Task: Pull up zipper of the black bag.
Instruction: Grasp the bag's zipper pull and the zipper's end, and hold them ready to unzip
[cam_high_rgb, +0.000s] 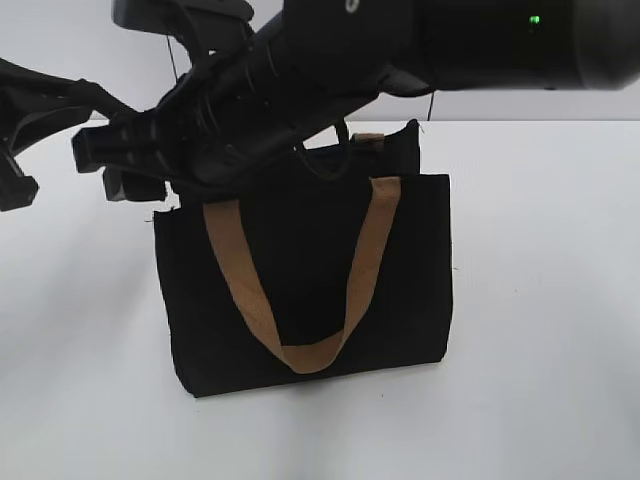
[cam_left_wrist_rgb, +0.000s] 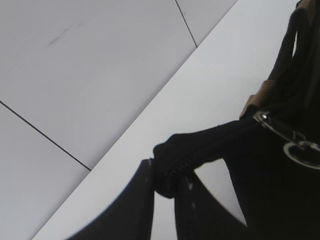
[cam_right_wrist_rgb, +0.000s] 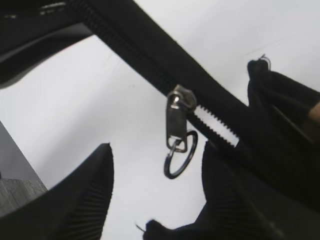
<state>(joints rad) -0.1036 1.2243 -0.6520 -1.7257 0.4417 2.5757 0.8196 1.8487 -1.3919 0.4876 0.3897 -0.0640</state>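
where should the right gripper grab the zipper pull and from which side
Probably the flat silver pull tab just above its ring. It hangs free below the zipper, so coming up from beneath suits it. The right gripper is open, one finger to each side below the tab. The left gripper pinches the end of the black bag, which should brace it.
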